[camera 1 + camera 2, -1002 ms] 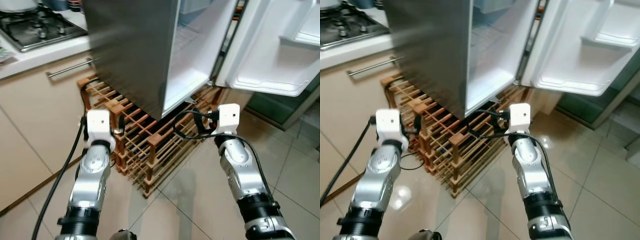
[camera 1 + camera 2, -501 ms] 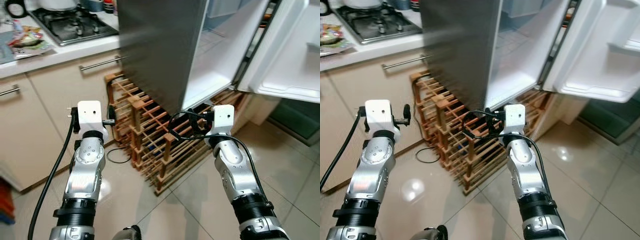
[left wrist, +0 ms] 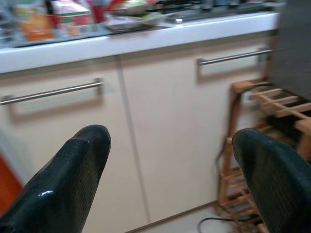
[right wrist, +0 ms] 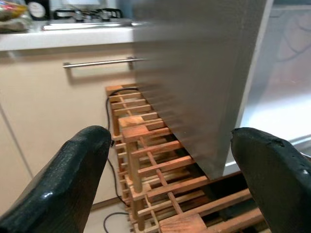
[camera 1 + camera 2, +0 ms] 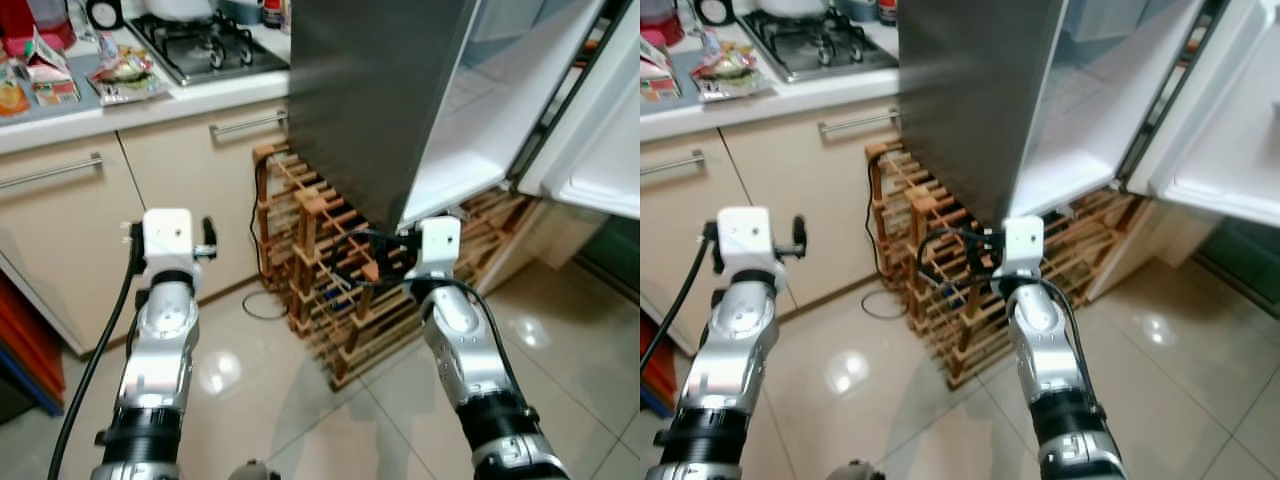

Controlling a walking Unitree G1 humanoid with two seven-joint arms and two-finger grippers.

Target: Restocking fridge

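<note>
Fridge: I see the grey-sided fridge [image 5: 375, 90] standing on a wooden wine rack [image 5: 340, 270], its interior pale and lit.
Fridge door: the white door [image 5: 610, 140] hangs wide open on my right, its inner shelves facing me.
Left gripper: my left gripper [image 3: 167, 182] is held out in front of the cream cabinet doors [image 3: 160, 126]; the wrist view shows its two black fingers [image 3: 63, 184] spread wide apart with nothing between them.
Right gripper: my right gripper [image 4: 172, 182] points at the rack and the lower corner of the fridge; its fingers [image 4: 63, 184] are also splayed wide and hold nothing.
Arms: both silver arms reach forward, the left arm [image 5: 160, 350] before the cabinets, the right arm [image 5: 465, 350] before the rack.
Counter: a white worktop [image 5: 130, 105] runs to the left of the fridge, carrying a gas hob [image 5: 205, 45] and several colourful food packets [image 5: 60, 80]; I cannot read them.
Cabinet handles: long metal bar handles [image 3: 51, 92] sit across the cabinet fronts.
Cable: a black cable [image 5: 260, 300] lies looped on the floor just beside the rack.
Floor: glossy pale tiles [image 5: 560, 340] with light reflections.
</note>
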